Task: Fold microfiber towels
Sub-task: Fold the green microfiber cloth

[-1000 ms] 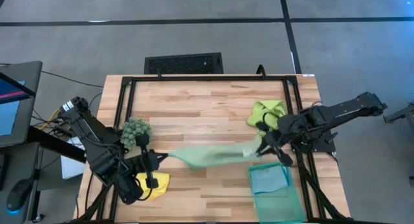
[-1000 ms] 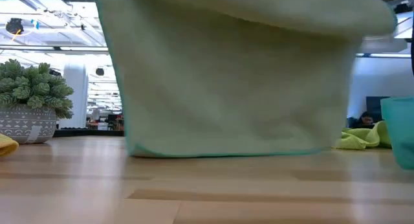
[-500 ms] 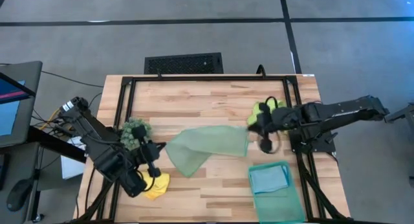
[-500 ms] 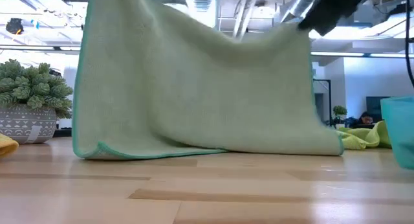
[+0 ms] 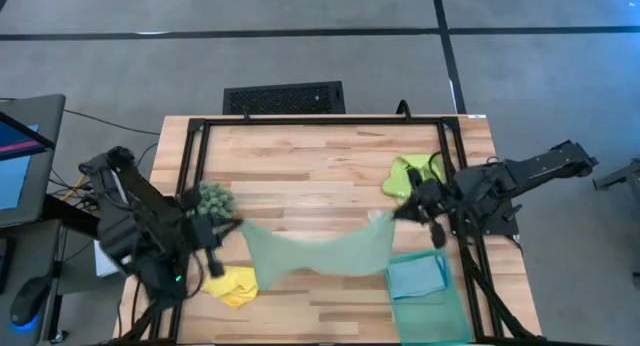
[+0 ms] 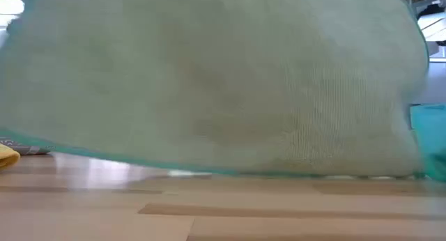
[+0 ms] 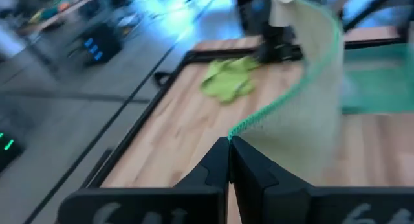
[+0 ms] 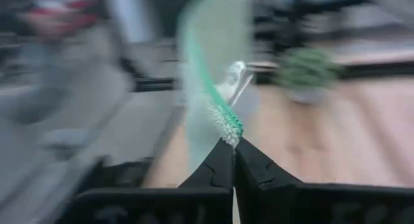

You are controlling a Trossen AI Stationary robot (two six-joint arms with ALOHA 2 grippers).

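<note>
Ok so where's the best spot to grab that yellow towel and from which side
The yellow towel lies crumpled near the table's front left, beside the left gripper. Probably pinch a raised fold on its upper surface, coming straight down, since no flat corner shows.

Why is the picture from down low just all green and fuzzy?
In the low view the pale sage green towel hangs close to the camera, so it fills the frame and looks soft. In the high view it is stretched between the left gripper and right gripper. Both wrist views are smeared by motion blur.
</note>
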